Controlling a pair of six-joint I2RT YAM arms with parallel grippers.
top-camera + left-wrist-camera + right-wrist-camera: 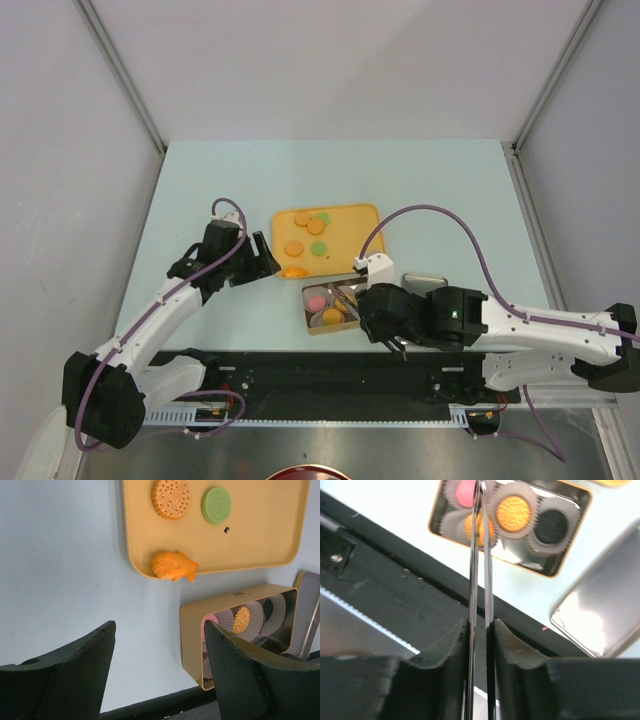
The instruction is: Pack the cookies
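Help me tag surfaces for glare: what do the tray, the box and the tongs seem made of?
Tray: probably matte plastic, even yellow, soft rounded rim. Box: likely tin, mirror-bright inside, gold outside. Tongs: polished metal, thin reflective strips.

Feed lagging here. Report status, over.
Left gripper open beside tray. Right gripper shut on tongs over tin. Four cookies in tin, more on tray. Lid aside, nothing blocking.
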